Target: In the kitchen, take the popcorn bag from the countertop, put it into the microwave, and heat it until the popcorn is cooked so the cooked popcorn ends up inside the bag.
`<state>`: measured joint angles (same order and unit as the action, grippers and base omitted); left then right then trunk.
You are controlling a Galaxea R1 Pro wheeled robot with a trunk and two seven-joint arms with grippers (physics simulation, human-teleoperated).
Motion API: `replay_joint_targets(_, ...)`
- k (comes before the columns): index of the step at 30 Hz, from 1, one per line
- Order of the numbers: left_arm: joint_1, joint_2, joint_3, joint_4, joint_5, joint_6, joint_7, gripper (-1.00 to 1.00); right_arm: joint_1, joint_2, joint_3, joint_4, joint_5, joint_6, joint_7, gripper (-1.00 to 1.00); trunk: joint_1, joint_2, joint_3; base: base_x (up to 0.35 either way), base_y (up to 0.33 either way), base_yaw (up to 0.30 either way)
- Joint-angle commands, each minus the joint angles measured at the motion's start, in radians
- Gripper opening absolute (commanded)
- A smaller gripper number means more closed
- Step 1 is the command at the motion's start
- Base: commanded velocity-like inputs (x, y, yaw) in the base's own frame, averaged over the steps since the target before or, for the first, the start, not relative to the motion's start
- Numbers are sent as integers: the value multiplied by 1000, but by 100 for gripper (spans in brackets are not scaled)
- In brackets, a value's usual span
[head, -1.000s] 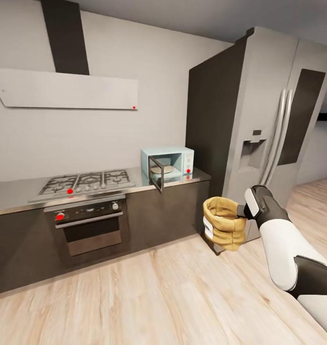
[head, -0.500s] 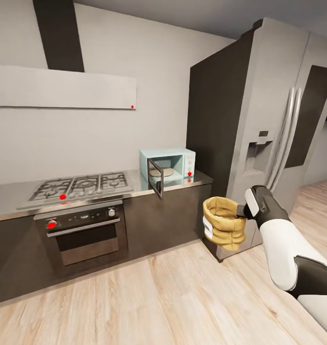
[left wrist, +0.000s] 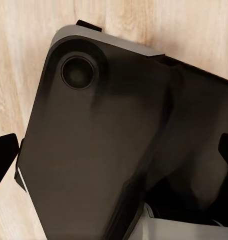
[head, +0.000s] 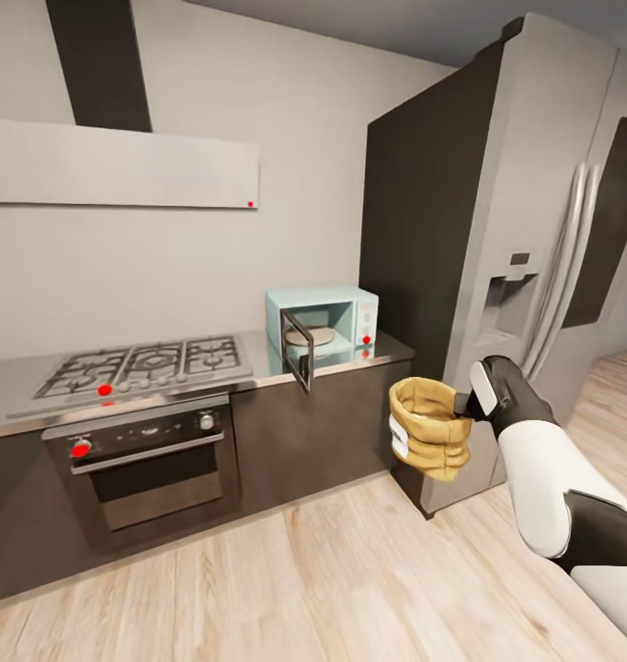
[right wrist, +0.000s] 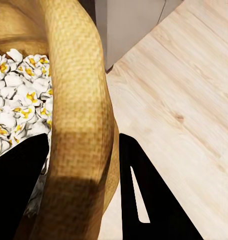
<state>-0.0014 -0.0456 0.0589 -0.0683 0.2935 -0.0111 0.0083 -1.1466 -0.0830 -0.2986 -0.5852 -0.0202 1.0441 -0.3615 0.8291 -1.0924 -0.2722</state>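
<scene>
The tan popcorn bag (head: 427, 428) hangs in the air in front of me, above the wooden floor, with my right gripper (head: 462, 405) shut on its rolled rim. In the right wrist view the rim (right wrist: 79, 107) runs between the two black fingers (right wrist: 144, 200), and whitish popcorn (right wrist: 16, 97) lies inside the bag. The mint-blue microwave (head: 343, 314) stands at the right end of the steel countertop (head: 263, 370). Its door (head: 297, 349) swings open toward me and a round plate shows inside. My left gripper (left wrist: 114, 155) stands open over my dark base.
A tall steel fridge (head: 525, 267) with a dark side panel stands right of the microwave, just behind the bag. The gas hob (head: 139, 363) and oven (head: 153, 455) lie to the left under the white hood (head: 120, 165). Pale wooden floor (head: 304, 570) spreads before the cabinets.
The whole view has shifted: the counter, microwave and fridge look nearer and larger as the camera moves. The right arm and the bag keep their place in the picture.
</scene>
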Motion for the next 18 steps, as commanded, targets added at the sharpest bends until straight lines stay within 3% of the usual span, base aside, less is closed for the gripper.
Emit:
replay_joint_targets(1,0,0,5,-1,2,-1,1,100,-1,0,-2,-1,-4,3,-3,-100,0,-1,-1,246,0,0)
replay_joint_targets(18,0,0,6,-1,2,-1,1,100,-1,-1,-1,-2,8,3,0,-100,0,-1,-1,243,-16,0)
